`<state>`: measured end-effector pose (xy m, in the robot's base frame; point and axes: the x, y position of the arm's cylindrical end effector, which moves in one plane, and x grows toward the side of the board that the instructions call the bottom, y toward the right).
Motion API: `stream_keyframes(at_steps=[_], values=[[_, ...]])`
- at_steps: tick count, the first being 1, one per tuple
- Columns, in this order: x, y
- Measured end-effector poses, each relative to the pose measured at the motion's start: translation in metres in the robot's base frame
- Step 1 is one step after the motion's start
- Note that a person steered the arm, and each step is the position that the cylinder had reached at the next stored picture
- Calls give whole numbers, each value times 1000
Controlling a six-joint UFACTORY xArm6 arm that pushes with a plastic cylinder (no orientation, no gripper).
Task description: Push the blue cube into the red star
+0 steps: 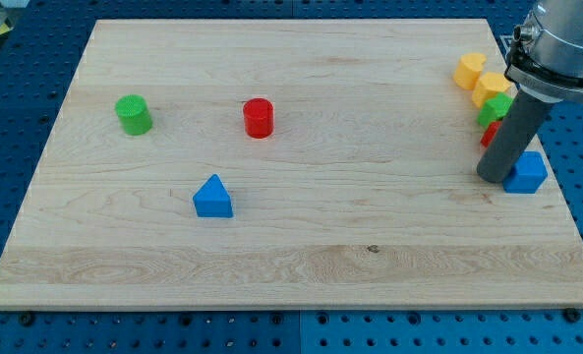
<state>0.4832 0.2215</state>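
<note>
The blue cube (529, 172) sits near the board's right edge. My tip (493, 178) stands right against the cube's left side, touching or nearly touching it. A small piece of a red block, the red star (488, 136), shows just above the tip, mostly hidden behind the rod. A green block (494, 107) lies above the red one, partly hidden by the rod.
Two yellow blocks (470, 70) (490, 88) lie above the green one at the right. A red cylinder (259, 118) and a green cylinder (133, 114) stand at the upper left. A blue triangular block (213, 197) lies left of centre. The wooden board (291, 256) has edges on all sides.
</note>
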Motion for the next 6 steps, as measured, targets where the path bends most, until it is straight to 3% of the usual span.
stream_keyframes(at_steps=[2,3,6], values=[[52,17],[46,47],[9,50]])
